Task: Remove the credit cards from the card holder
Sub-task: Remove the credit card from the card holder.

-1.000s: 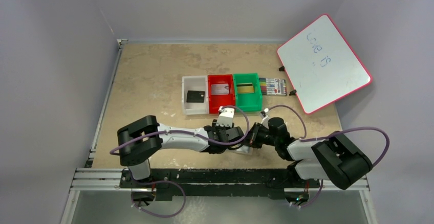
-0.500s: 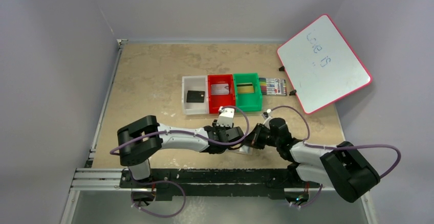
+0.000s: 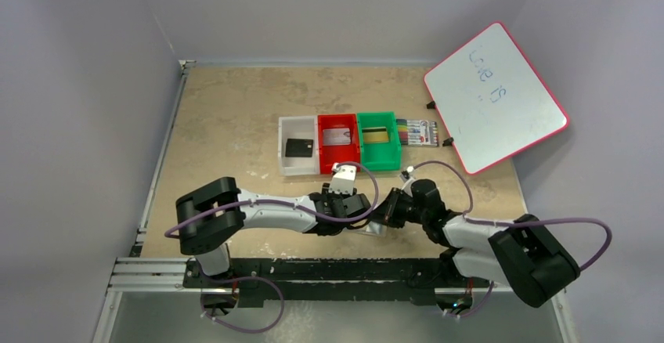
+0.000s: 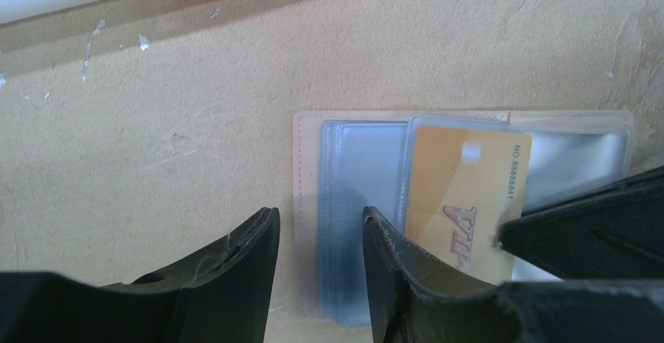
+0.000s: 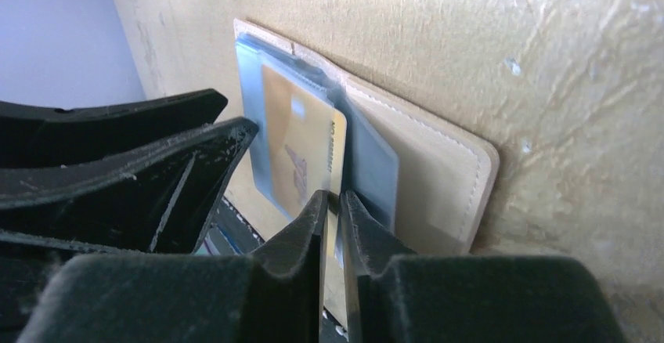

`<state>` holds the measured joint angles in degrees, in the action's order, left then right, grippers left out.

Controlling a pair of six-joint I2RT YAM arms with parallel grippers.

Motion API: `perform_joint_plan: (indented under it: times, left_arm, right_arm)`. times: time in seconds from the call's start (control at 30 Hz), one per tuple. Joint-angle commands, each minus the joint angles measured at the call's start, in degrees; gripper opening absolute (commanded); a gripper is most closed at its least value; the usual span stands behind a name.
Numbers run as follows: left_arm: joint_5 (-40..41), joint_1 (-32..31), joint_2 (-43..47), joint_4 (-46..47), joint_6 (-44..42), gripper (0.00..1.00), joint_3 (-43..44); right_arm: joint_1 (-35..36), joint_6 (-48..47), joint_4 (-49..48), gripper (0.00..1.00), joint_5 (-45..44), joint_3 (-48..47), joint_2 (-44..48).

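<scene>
The card holder (image 4: 307,163) lies open and flat on the table, tan with light-blue pockets (image 4: 360,163). A gold card (image 4: 466,194) marked VIP sticks partway out of one pocket. My left gripper (image 4: 319,222) is open and straddles the holder's left edge, one finger over the table and the other over the blue pocket. My right gripper (image 5: 334,198) pinches the gold card (image 5: 301,147) by its near edge, its jaws only a thin slit apart. In the top view both grippers (image 3: 362,216) (image 3: 385,216) meet over the holder (image 3: 374,231), which is mostly hidden.
Behind the grippers stand a white bin (image 3: 298,164) with a black card, a red bin (image 3: 337,155) with a pale card and a green bin (image 3: 377,153) with a gold card. A marker pack (image 3: 417,132) and a tilted whiteboard (image 3: 495,96) are at the right.
The right arm's elbow swung outward to the right while its gripper stayed at the holder. The left arm shifted only slightly.
</scene>
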<state>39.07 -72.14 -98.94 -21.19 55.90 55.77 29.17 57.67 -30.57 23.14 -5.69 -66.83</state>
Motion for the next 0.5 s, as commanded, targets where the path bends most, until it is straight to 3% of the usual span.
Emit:
perform_joint_plan:
  times: [0.0, 0.23, 0.33, 0.47]
  left_arm:
    - [-1.18, -0.09, 3.75, -0.09, -1.62, 0.44, -2.37]
    - [-0.40, -0.11, 3.96, -2.06, -1.79, 0.44, -1.60]
    - [-0.61, -0.15, 4.11, -2.19, -1.84, 0.44, -1.89]
    - [-0.77, -0.17, 4.82, -1.49, -2.42, 0.44, -1.85]
  right_arm:
    - [-0.34, -1.98, -3.33, 0.18, 1.01, -2.07, -5.11]
    - [-0.34, -0.89, -8.06, 0.26, 2.93, -1.25, -8.34]
    - [-0.30, -0.22, -7.67, 0.22, 2.31, -0.77, -6.77]
    - [-0.32, 0.54, -6.94, 0.25, 1.59, -0.46, -4.30]
